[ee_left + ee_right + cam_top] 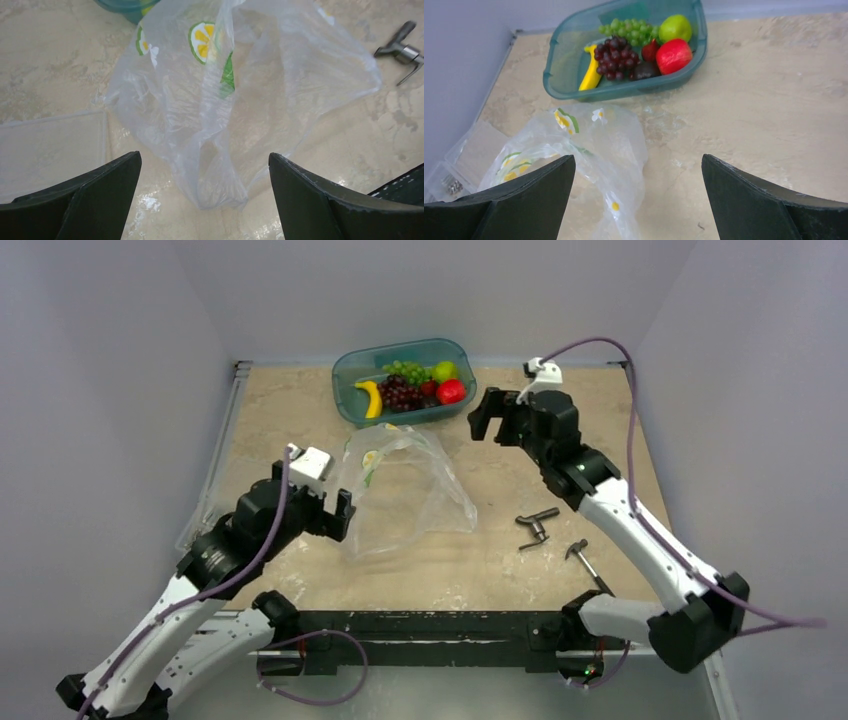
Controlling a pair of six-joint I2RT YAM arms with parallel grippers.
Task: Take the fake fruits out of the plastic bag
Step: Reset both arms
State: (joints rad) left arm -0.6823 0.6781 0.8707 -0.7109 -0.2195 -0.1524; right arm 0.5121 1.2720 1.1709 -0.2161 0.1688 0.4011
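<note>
The plastic bag [405,490] lies slack on the table, clear and printed with lemon slices, and nothing shows inside it. The fake fruits sit in a teal tub [345,370] at the back: yellow banana [370,398], purple grapes [400,393], green grapes [408,370], green apple [445,370]. My left gripper [335,510] is open above the bag's near-left corner. In the left wrist view that corner [220,192] lies loose well below the spread fingers [100,195], ungripped. My right gripper [492,418] hovers open to the right of the tub, holding nothing.
A red round fruit [452,391] shares the tub. Small metal parts [538,528] and another [580,555] lie on the table right of the bag. A flat clear box [50,145] sits at the left edge. Grey walls close in on three sides.
</note>
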